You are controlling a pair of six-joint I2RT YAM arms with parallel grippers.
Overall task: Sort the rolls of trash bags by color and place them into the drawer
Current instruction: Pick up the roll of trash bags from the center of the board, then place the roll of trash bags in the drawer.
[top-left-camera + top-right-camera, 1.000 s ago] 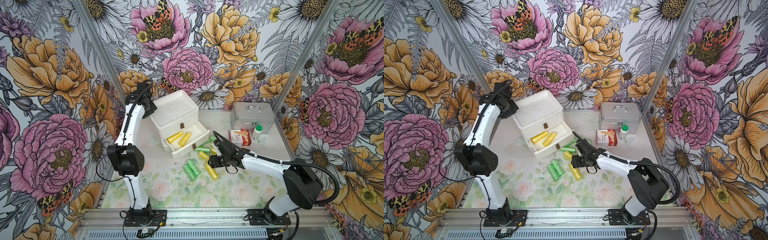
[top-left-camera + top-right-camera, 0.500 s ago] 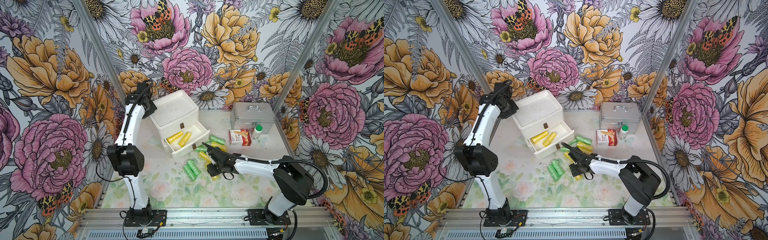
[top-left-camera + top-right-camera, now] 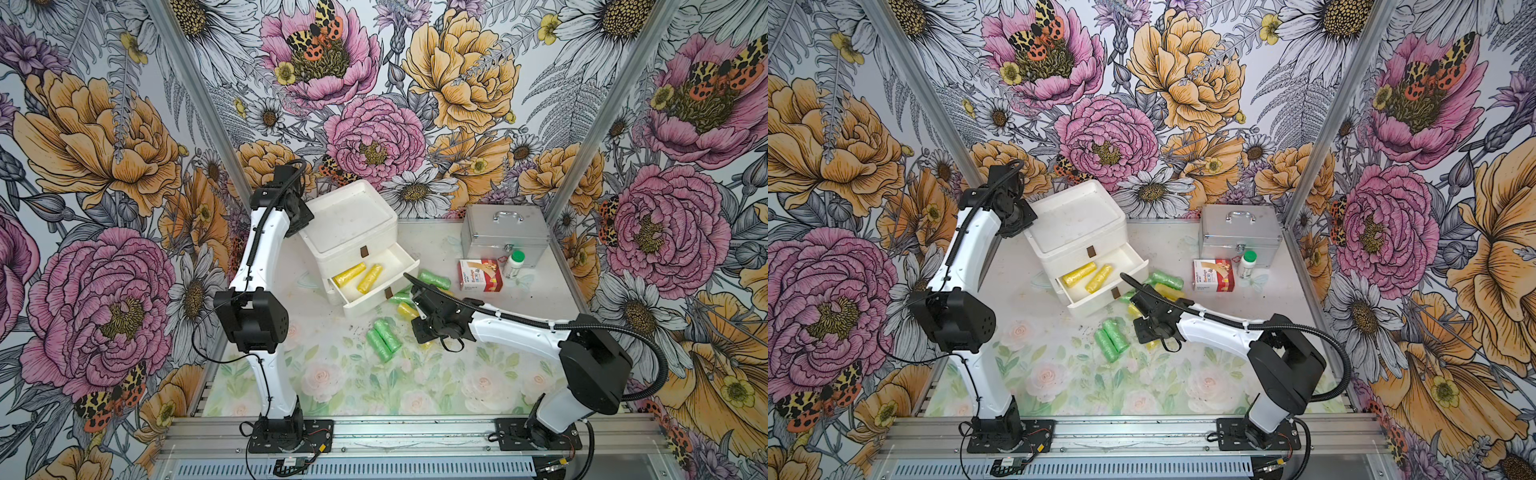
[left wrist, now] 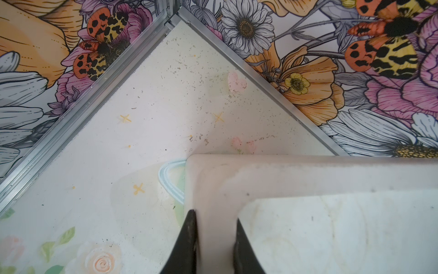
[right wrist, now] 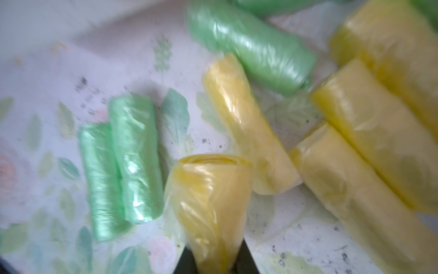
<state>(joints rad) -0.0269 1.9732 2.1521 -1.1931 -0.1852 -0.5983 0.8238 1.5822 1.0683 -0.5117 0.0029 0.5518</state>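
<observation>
The white drawer unit [image 3: 349,216] stands at the back left with its lower drawer [image 3: 365,305] pulled out. Two yellow rolls of trash bags [image 3: 349,275] lie inside it. My left gripper [image 4: 215,227] is shut on the unit's top rim [image 4: 308,170] at its back left corner. My right gripper [image 5: 214,258] is shut on a yellow roll [image 5: 208,201] that sticks out from between the jaws. In both top views this gripper [image 3: 422,332] hangs low in front of the drawer. Two green rolls [image 3: 384,338] lie side by side to its left. More yellow rolls [image 5: 367,132] and green rolls [image 5: 253,52] lie beyond.
A silver case [image 3: 505,232] stands at the back right. A red box [image 3: 480,275] and a green-capped white bottle [image 3: 514,264] sit in front of it. Another green roll [image 3: 434,279] lies next to the drawer's right corner. Flowered walls enclose the table on three sides.
My right gripper has closed on a yellow roll. The left arm has not moved.
</observation>
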